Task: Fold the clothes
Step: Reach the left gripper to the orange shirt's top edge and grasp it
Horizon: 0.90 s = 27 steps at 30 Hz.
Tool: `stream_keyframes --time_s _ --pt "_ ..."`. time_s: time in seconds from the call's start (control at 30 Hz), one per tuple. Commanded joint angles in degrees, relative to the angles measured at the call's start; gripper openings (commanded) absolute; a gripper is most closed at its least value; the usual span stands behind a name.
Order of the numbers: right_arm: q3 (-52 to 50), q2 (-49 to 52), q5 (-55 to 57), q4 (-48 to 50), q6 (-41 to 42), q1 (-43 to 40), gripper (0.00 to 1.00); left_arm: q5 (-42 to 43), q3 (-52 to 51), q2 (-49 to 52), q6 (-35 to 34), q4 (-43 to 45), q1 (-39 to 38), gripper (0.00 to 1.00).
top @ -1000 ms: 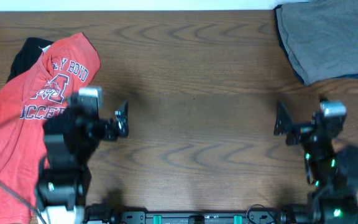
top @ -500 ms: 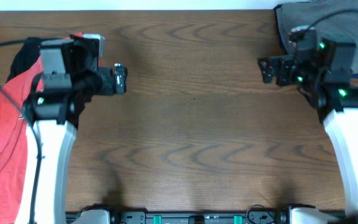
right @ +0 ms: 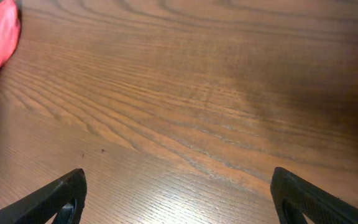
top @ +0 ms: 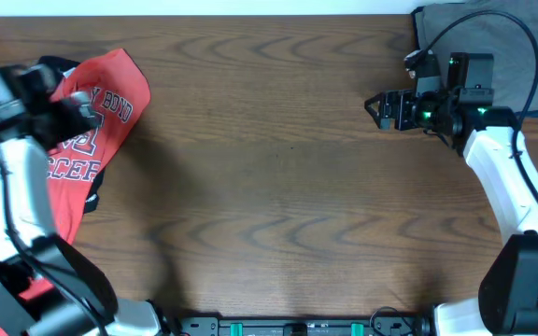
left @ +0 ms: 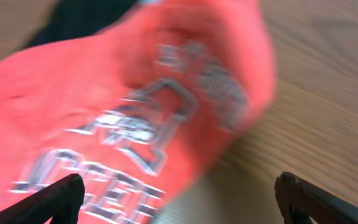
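Wooden bench (top: 278, 187). Left end effector (left: 179, 198) has swung leftward to above red-orange T-shirt (top: 110, 103), crumpled at left edge; fingers spread wide, nothing held. Right end effector (top: 383, 107) likewise agape, beside grey garment (top: 493, 56). Folding not begun; grasp likely next.

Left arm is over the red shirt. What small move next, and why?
Probably lower the left gripper and pinch an edge of the shirt: its fingers stand open and empty, the shirt unfolded beneath. The wrist view is blurred, so height is uncertain.

White arm links (top: 499, 179), black joints (top: 521, 273) and fingers (right: 64, 200) — small green lights (top: 452, 63).
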Motion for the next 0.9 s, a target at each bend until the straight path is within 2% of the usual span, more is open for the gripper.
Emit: stream_keyframes --time_s 0.0,0.1,0.37,0.57,0.67,0.87 --pt "1.0 1.2 0.2 0.1 -0.7 2.1 0.92 -0.5 2.4 3.0 -0.1 2.8 4.9 0.99" --pt "1.0 1.7 0.4 0.0 -0.7 3.5 0.91 -1.3 2.4 6.4 -2.5 6.4 9.7 0.99" --pt "1.0 1.9 4.4 0.7 -0.7 9.2 0.9 -5.2 2.4 12.8 -2.7 10.4 19.7 0.99" --pt "1.0 1.9 6.9 0.6 -0.7 12.4 0.9 -7.2 2.4 17.2 -2.7 12.7 24.0 0.99" --pt "1.0 1.9 6.8 0.4 -0.7 13.4 0.87 -10.1 2.4 19.0 -2.5 14.0 25.6 0.99" --pt "1.0 1.9 6.8 0.4 -0.6 14.6 0.81 -10.0 2.4 22.5 0.7 17.5 27.4 0.99"
